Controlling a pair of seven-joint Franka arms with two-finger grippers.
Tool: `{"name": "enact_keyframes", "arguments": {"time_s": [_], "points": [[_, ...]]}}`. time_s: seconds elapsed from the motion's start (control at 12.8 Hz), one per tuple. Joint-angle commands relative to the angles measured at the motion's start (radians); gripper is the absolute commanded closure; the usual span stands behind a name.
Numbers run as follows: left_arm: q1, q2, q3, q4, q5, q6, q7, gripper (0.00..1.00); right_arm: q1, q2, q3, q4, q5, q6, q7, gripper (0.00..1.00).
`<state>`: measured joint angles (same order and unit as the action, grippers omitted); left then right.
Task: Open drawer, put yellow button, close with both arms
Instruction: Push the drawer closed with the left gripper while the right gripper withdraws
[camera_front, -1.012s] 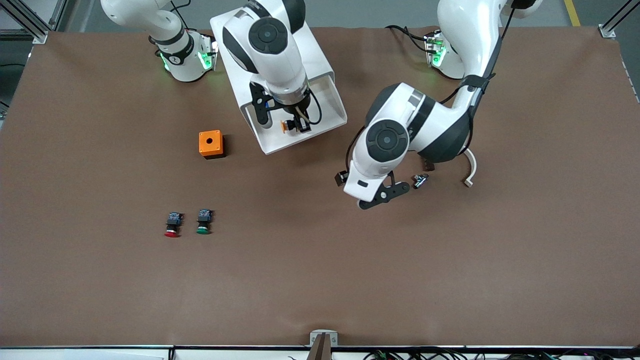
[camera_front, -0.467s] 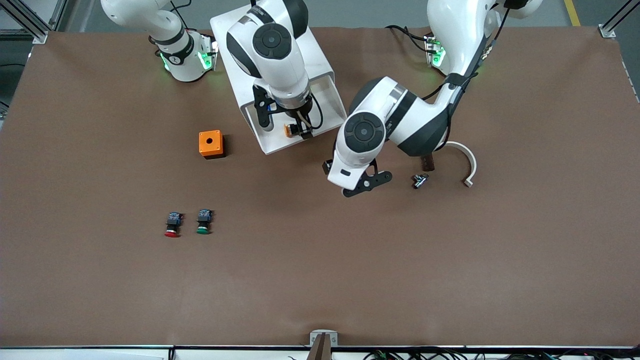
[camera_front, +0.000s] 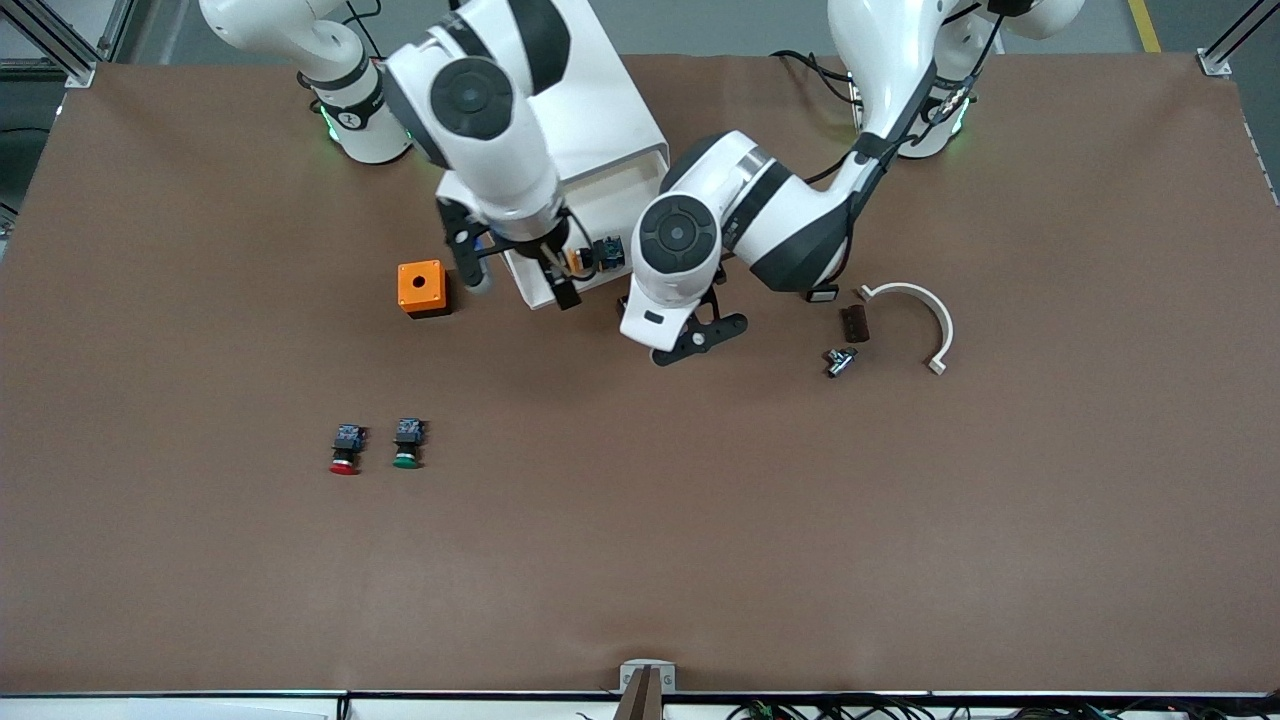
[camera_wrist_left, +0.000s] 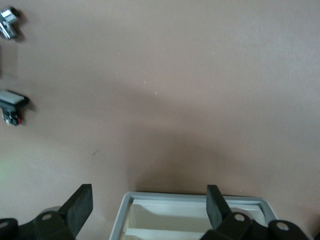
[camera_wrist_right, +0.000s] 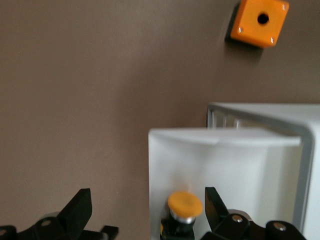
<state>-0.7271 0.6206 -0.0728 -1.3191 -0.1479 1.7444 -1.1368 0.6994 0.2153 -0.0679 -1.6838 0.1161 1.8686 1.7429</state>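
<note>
yellow button (camera_wrist_right: 184, 204) sits in the open drawer (camera_wrist_right: 220, 170), below the right gripper's (camera_wrist_right: 145, 210) spread, empty fingers.

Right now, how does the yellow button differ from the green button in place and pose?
The yellow button sits in the open drawer, below the open right tool; the green button lies on the bare table, nearer the front camera. The yellow one lies on its side, its cap pointing left, and the green one lies on its side too. Both have a mushroom cap.
</note>
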Motion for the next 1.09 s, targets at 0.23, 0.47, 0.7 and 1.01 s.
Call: {"name": "enact_keyframes", "arguments": {"time_s": [0.23,0.47,0.7,1.01], "points": [[-0.101,0.008,0.002,-0.002,-0.056,0.027,-0.081,0.00,-0.231,-0.051,0.011,0.075,0.002,-0.149,-0.458,0.00],[-0.167,0.008,0.002,-0.003,-0.073,0.027,-0.142,0.00,-0.363,-0.068,0.013,0.076,0.004,-0.173,-0.722,0.00],[-0.208,0.010,0.002,-0.003,-0.102,0.027,-0.182,0.00,-0.483,-0.085,0.010,0.076,-0.003,-0.193,-0.977,0.00],[-0.242,0.031,0.002,-0.002,-0.156,0.029,-0.244,0.00,-0.627,-0.115,0.008,0.076,-0.007,-0.216,-1.317,0.00]]}}
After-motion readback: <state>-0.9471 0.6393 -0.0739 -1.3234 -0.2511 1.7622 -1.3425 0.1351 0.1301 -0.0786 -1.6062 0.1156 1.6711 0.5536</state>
